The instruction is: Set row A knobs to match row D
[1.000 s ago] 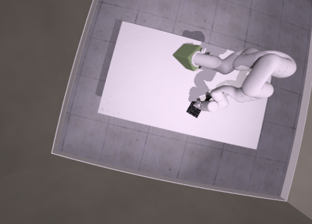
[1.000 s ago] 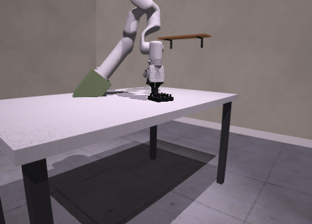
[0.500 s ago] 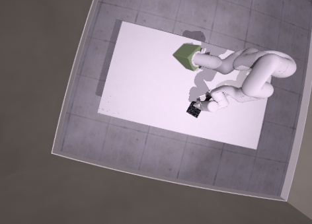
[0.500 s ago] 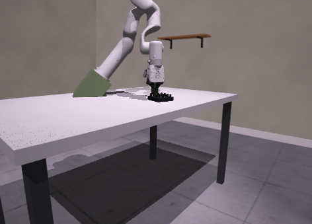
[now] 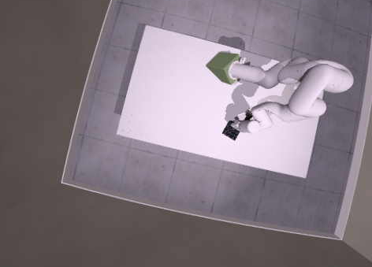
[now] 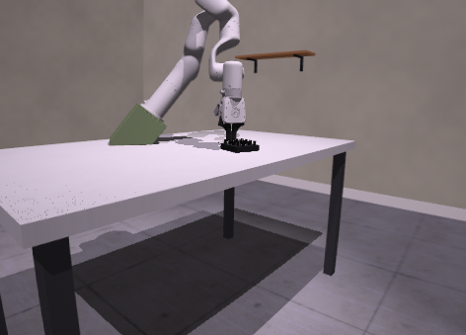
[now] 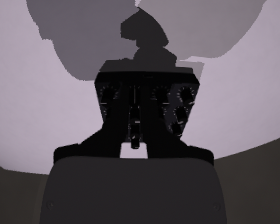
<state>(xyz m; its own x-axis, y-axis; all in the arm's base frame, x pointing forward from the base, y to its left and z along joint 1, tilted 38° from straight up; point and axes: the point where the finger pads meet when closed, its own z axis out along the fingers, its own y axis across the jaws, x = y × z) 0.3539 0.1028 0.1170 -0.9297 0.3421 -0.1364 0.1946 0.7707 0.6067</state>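
The knob box (image 5: 232, 131) is a small black box standing on the white table, near the arm's side; it also shows in the exterior view (image 6: 240, 146) and the wrist view (image 7: 149, 100). My gripper (image 6: 232, 135) points straight down onto the box's left end as that view shows it. In the wrist view the two dark fingers are closed around a knob in the row nearest the camera, and a short white line shows between them. The box is dark, and I cannot read the knob names or marks.
The arm's green base block (image 5: 222, 67) (image 6: 135, 125) stands on the table behind the box. A brown wall shelf (image 6: 274, 54) hangs well above and behind. The table edge (image 6: 346, 145) lies to the right of the box.
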